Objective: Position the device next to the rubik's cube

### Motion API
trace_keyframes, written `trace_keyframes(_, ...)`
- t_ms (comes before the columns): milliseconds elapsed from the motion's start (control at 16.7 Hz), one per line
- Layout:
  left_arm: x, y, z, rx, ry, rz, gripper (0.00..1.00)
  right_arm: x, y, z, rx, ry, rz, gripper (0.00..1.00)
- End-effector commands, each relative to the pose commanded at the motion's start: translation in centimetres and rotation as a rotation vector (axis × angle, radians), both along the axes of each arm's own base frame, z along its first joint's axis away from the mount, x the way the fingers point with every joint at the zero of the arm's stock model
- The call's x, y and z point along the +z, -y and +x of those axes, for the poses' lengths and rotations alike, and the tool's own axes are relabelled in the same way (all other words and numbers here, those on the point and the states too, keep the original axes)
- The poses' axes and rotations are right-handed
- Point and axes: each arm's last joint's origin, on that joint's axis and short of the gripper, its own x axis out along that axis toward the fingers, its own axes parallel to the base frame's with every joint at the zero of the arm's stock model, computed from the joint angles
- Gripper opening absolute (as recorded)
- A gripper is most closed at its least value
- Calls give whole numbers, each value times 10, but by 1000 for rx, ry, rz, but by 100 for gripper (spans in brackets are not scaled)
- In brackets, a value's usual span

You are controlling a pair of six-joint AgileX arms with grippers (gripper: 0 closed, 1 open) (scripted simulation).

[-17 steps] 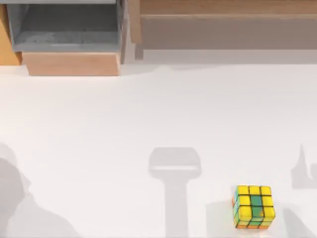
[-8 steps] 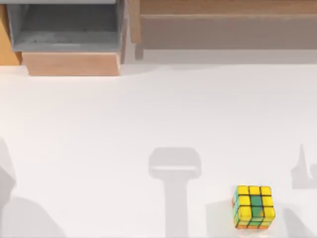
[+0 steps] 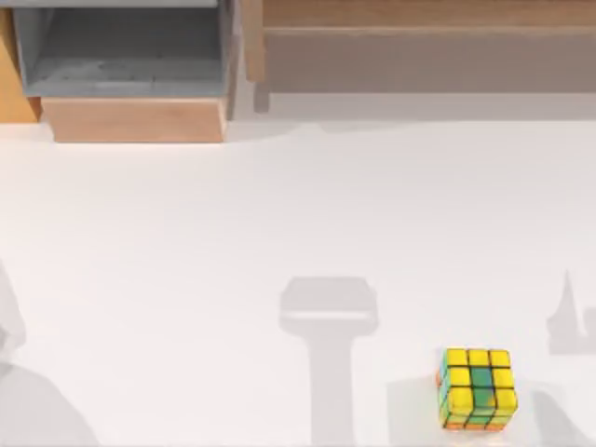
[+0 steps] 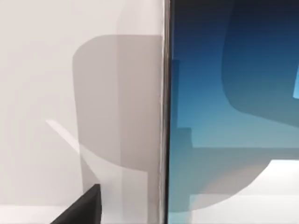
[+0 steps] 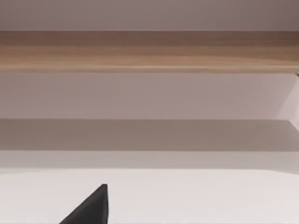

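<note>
Left pincer: one dark fingertip [image 4: 81, 207] enters the left wrist view at the frame edge, hovering over the white worktop [image 4: 42, 93] just beside the phone [image 4: 233, 116]; whether it is open or shut cannot be told, and it is not touching the phone. Right pincer: one dark fingertip [image 5: 88, 207] enters the right wrist view in like manner, above bare worktop [image 5: 196, 196]; its opening likewise cannot be told, and nothing is seen in its hold. Top view: the cube [image 3: 477, 388] rests on the worktop [image 3: 298, 214] near the front edge, toward the right side, its top face mostly yellow with some green squares, its visible sides orange and green. Grey shadows lie on the surface left of the cube, at the left edge and at the right edge. At the back left stands an open grey box [image 3: 121, 51] with a wooden front [image 3: 135, 119]; a long wooden shelf [image 3: 419, 37] runs along the back to the right. Left wrist view: the phone lies flat on the worktop, its screen a blue gradient from dark to pale, its thin metallic side edge [image 4: 165, 112] running straight across the frame; soft shadows cross both screen and worktop. Right wrist view: a wooden rail [image 5: 149, 50] spans the frame beyond the worktop, with a pale wall surface below it.
</note>
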Motion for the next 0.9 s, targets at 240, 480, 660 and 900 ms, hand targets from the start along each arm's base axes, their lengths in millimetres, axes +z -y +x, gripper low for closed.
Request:
trace_keyframes(240,0,0,0,0,0,0,92,0,0,0,0,0,0,100)
trace_keyframes(480,0,0,0,0,0,0,62,0,0,0,0,0,0,100)
trace_keyframes(660,0,0,0,0,0,0,40,0,0,0,0,0,0,100)
trace_keyframes(900,0,0,0,0,0,0,10,0,0,0,0,0,0,100)
